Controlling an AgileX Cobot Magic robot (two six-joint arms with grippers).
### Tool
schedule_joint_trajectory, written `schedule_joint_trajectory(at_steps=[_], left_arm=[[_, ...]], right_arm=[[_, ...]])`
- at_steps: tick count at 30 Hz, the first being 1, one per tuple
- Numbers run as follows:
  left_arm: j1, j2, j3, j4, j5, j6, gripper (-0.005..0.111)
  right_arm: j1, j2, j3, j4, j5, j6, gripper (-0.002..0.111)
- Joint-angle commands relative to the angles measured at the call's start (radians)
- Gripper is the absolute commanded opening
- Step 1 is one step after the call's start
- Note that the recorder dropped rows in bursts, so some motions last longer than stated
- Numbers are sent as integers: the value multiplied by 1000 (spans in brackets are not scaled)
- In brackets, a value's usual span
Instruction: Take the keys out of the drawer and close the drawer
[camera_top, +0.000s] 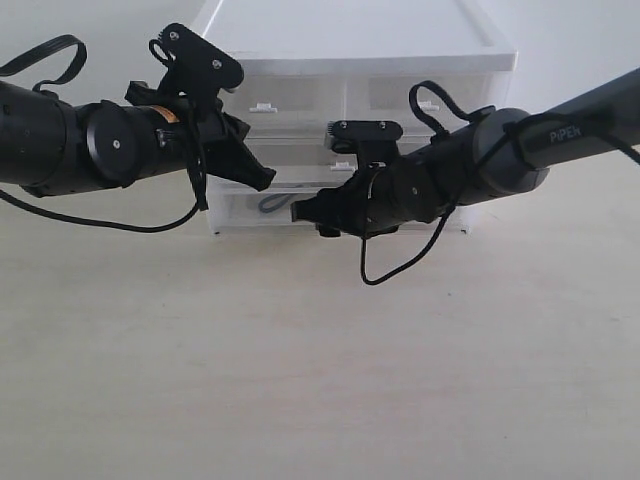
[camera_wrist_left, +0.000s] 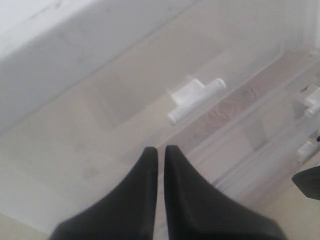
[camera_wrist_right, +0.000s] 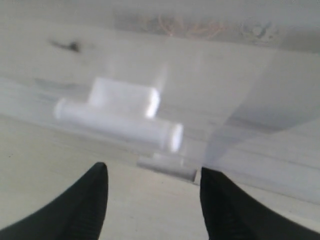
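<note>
While the right black tool (camera_wrist_right: 152, 192) is hovering with jaws apart and empty just before a small white tab handle (camera_wrist_right: 120, 120), the keys (camera_top: 272, 203), with a dark grey strap loop, are lying inside the full-width translucent white plastic drawer (camera_top: 235, 215), lowest tier of the unit on the pale table (camera_top: 300, 380). Meanwhile the left black tool (camera_wrist_left: 160, 155) is sitting closed on nothing, near the unit's front. The drawer is looking light, stiff and slick, so pinching its tab is probably best. The keys are looking light, loose and jangly. Hooking the soft strap loop is seeming safest, since the keys would likely slip.
</note>
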Motion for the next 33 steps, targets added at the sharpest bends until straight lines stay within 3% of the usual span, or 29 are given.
schedule_joint_trajectory(at_steps=[1, 5, 10, 17, 33], left_arm=[[49, 20, -23, -71, -366, -7, 4], [49, 20, -23, -71, -366, -7, 4], [49, 20, -23, -71, -366, -7, 4], [49, 20, -23, -71, -366, -7, 4], [49, 20, -23, -71, -366, -7, 4]], right_arm=[[-16, 11, -40, -19, -106, -13, 51], [-16, 11, -41, -19, -106, -13, 49], [-16, 11, -41, -19, -106, -15, 22], [-16, 11, -41, -19, -98, -62, 0], [9, 0, -41, -19, 40, -119, 0]])
